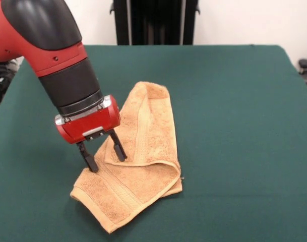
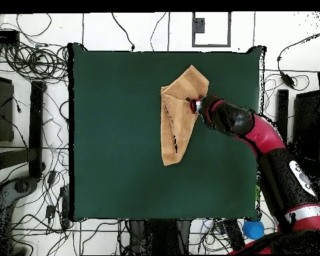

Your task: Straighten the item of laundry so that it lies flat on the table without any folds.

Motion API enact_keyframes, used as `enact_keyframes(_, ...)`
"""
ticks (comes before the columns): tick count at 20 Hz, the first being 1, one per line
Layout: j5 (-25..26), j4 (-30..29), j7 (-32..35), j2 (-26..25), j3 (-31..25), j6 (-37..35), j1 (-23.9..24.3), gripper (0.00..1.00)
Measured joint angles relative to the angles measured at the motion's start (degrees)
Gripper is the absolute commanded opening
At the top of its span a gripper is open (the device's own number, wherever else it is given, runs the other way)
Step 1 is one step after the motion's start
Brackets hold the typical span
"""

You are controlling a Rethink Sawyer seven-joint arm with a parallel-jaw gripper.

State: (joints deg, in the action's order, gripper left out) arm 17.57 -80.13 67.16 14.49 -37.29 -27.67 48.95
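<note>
Green tabletop (image 1: 234,101), hand towel (image 1: 143,151) folded over itself mid-surface.
Hand (image 1: 104,156) open, fingers straddling a towel edge, likely set to pinch it and unfold.

- A plain white wall (image 1: 244,20) stands behind the table in the front view.
- A dark upright stand (image 1: 154,21) with vertical bars rises against that wall, at the middle of the top edge.
- The floor (image 2: 36,40) seen from overhead is pale, marked with thin dark lines like tile joints.
- Black cables (image 2: 31,61) lie in loose tangles across the floor on several sides.
- Dark equipment (image 2: 3,110) sits along one side of the overhead view.
- A small blue round object (image 2: 253,229) lies on the floor.
- Light is even, with no strong shadows.
</note>
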Motion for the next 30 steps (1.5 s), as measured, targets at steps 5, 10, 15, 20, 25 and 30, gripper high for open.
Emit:
enact_keyframes(5,0.0,0.2,0.0,0.0,0.0,0.0,0.0,1.00)
enact_keyframes(10,0.0,0.3,0.0,-0.1,0.0,-0.1,0.1,1.00)
enact_keyframes(15,0.0,0.2,0.0,-0.5,0.0,-0.8,0.4,1.00)
enact_keyframes(20,0.0,0.2,0.0,-1.1,0.0,-1.4,0.6,1.00)
enact_keyframes(25,0.0,0.1,0.0,-1.2,0.0,-1.4,0.6,1.00)
enact_keyframes(30,0.0,0.1,0.0,-1.2,0.0,-1.5,0.5,1.00)
